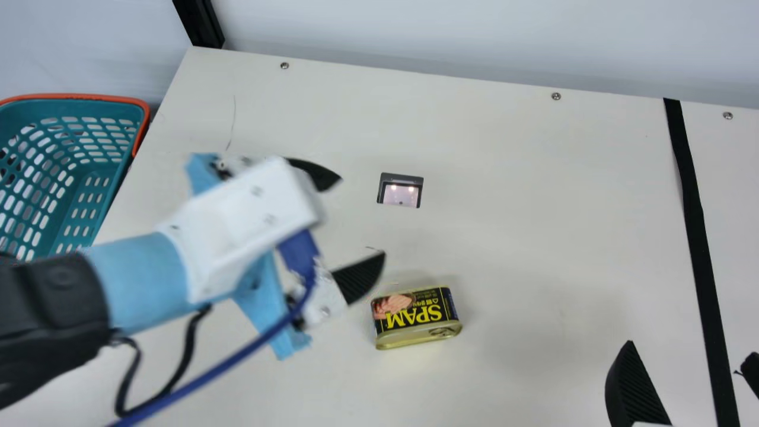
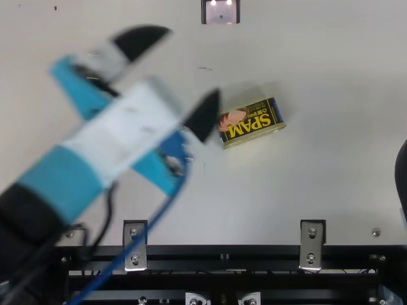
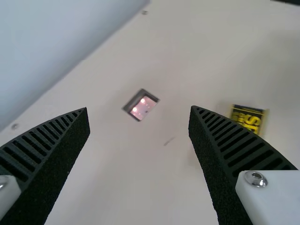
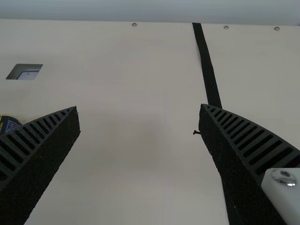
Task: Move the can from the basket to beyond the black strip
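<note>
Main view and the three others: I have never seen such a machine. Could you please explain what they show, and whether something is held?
These show two robot arms. The main view comes from the camera on the neck between them, the top view from a fixed camera above, each wrist view from that arm's wrist. The left end effector and right end effector are open, holding nothing. On the cream table rests a can; in the main view, a black strip runs to its right, and a teal basket is at the table's left edge.
</note>
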Robot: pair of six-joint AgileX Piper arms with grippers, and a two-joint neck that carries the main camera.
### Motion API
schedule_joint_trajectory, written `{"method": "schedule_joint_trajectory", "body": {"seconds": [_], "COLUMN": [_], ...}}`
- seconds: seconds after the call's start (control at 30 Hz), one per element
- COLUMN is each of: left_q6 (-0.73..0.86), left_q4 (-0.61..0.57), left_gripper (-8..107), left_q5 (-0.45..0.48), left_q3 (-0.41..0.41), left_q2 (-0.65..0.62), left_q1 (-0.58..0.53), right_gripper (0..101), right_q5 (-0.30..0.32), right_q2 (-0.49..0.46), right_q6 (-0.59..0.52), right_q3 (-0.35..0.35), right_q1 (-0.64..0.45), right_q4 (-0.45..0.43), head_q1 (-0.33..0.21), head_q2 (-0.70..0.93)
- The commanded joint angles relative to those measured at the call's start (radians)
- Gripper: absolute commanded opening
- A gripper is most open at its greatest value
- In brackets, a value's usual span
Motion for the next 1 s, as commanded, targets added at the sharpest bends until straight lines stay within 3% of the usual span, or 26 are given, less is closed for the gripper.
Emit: {"method": "schedule_joint_trajectory", "body": {"seconds": [0.0, 0.27, 0.5, 0.53, 0.7, 0.97], "left_q6": [-0.086, -0.222, -0.291, -0.281, -0.289, -0.289], "left_q4": [0.050, 0.108, 0.093, 0.094, 0.094, 0.094], "left_gripper": [90, 90, 90, 90, 90, 90], "left_q5": [-0.035, -0.121, -0.134, -0.136, -0.134, -0.136], "left_q3": [0.048, 0.178, 0.299, 0.264, 0.299, 0.299], "left_q2": [-0.091, -0.281, -0.439, -0.385, -0.438, -0.438], "left_q1": [0.094, 0.309, 0.444, 0.399, 0.444, 0.443], "right_gripper": [101, 101, 101, 101, 101, 101], "right_q5": [0.000, 0.000, 0.000, 0.000, -0.015, -0.050], "right_q2": [0.000, 0.000, 0.000, 0.000, 0.038, 0.220], "right_q6": [0.000, 0.000, 0.000, 0.000, -0.023, -0.163], "right_q3": [0.000, 0.000, 0.000, 0.000, -0.022, -0.154], "right_q1": [0.000, 0.000, 0.000, 0.000, 0.022, 0.140], "right_q4": [0.000, 0.000, 0.000, 0.000, -0.006, 0.004], "head_q1": [-0.001, -0.001, -0.001, -0.001, -0.001, -0.001], "head_q2": [-0.011, -0.011, -0.011, -0.011, -0.011, -0.011]}}
